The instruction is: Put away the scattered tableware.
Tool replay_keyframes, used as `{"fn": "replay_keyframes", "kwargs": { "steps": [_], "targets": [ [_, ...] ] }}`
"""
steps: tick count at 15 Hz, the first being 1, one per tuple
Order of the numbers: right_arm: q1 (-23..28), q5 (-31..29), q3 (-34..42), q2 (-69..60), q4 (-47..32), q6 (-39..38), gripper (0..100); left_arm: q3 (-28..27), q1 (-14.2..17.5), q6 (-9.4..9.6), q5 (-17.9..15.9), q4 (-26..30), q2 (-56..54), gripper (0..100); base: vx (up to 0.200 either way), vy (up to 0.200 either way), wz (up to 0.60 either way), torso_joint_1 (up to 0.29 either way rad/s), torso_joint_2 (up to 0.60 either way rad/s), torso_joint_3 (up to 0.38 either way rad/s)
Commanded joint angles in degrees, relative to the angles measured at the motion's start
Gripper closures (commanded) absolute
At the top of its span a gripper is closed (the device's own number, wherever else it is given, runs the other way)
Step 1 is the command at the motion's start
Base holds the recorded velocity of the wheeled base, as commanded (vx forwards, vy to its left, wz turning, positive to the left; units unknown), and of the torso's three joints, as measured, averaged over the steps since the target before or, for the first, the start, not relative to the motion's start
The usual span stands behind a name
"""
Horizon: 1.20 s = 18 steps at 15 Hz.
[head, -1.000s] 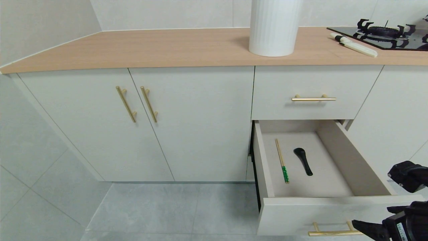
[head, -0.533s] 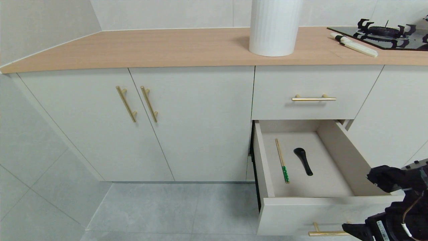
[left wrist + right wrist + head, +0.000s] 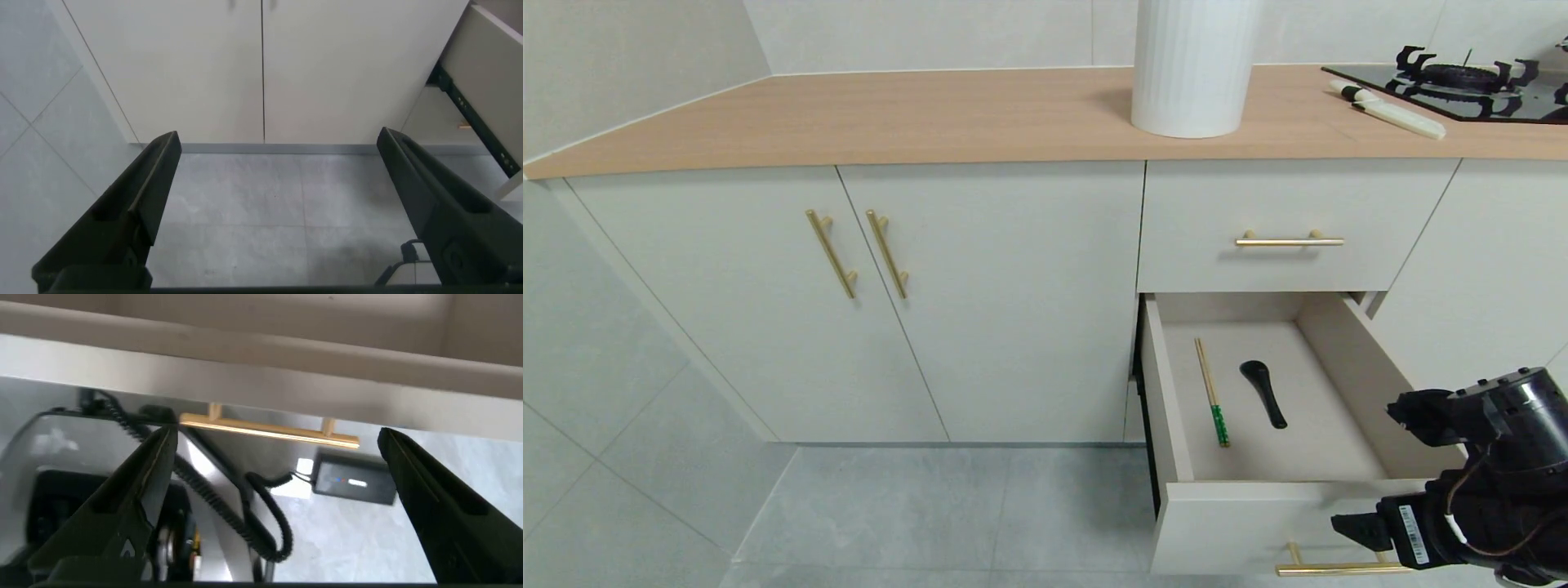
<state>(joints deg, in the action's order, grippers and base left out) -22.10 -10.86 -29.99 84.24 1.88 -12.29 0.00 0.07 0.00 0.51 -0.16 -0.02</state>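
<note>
One pair slim wooden chopsticks with green bands (image 3: 1213,396). One black long-handled spoon (image 3: 1263,393). Two pale grey drawers: one pulled-open drawer (image 3: 1233,523), one shut drawer (image 3: 1380,220). Two pale grey cabinet doors (image 3: 727,310). Four gold metal bar handles (image 3: 1289,241). One tall white ribbed cylinder (image 3: 1191,65). One cream-coloured knife (image 3: 1388,112). One black gas hob (image 3: 1462,82). One light wooden countertop (image 3: 890,114).

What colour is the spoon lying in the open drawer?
The spoon is black, clearest in head view.
</note>
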Motion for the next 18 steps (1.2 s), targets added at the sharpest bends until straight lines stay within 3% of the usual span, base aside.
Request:
{"fn": "replay_keyframes", "kwargs": {
  "steps": [1, 6, 18],
  "targets": [
    [0.0, -0.5, -0.2, 1.3, 0.8, 0.1, 0, 0.0, 0.0, 0.0, 0.0, 0.0, 0.0, 0, 0.0, 0.0, 0.0, 0.0, 0.0, 0.0],
    [0.3, -0.9, -3.4, 5.1, 4.4, 0.5, 0, 0.0, 0.0, 0.0, 0.0, 0.0, 0.0, 0, 0.0, 0.0, 0.0, 0.0, 0.0, 0.0],
    [6.7, -0.9, -23.9, 22.6, 5.6, 3.1, 0, 0.0, 0.0, 0.0, 0.0, 0.0, 0.0, 0, 0.0, 0.0, 0.0, 0.0, 0.0, 0.0]
  ]
}}
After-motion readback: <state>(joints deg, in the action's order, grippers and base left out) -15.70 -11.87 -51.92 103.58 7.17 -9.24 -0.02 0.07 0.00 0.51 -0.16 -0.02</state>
